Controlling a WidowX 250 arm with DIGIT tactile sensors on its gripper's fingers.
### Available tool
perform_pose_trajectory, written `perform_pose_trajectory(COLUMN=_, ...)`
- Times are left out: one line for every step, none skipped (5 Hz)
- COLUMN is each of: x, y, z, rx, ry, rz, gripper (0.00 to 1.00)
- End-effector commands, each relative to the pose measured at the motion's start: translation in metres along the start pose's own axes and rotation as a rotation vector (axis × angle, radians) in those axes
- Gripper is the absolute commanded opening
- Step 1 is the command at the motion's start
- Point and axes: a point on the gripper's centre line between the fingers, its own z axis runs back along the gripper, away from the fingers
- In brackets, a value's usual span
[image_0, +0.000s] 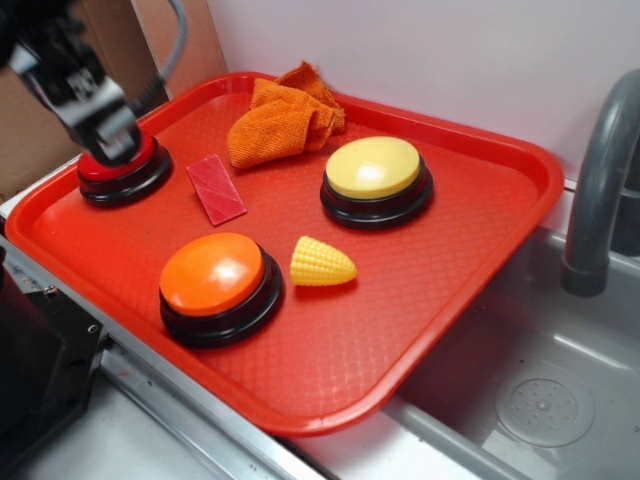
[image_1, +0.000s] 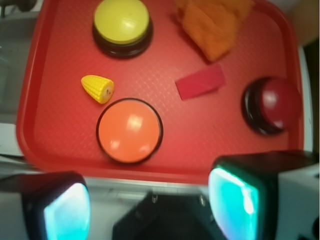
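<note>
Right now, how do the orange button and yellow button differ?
The orange button has an orange dome, the yellow button a pale yellow one. The orange button sits at the front of the tray, the yellow button farther back near the cloth. Both have round black bases.

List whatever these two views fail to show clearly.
- Exterior: the gripper is blurred and covers the top of the red button; open or shut cannot be told.
- Exterior: the faucet is cut off by the right edge.
- Wrist: the orange cloth is cut off by the top edge.
- Wrist: the two dark cyan-lit gripper fingers at the bottom are blurred.
</note>
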Motion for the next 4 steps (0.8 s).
perform_pose_trajectory(x=0.022, y=-0.014, z=-0.068, rx=-0.076, ry=-0.009, rz=-0.083, gripper=1.00)
perform_pose_trajectory(x=0.026, y=-0.022, z=-0.090, rx=-0.138, ry=0.034, rz=-0.091, gripper=1.00)
perform_pose_trajectory(x=0.016, y=-0.030, z=-0.092, rx=-0.133, ry=0.090, rz=-0.081, gripper=1.00)
perform_pose_trajectory(x=0.012, y=-0.030, z=-0.094, rx=-0.093, ry=0.134, rz=-0.064, gripper=1.00)
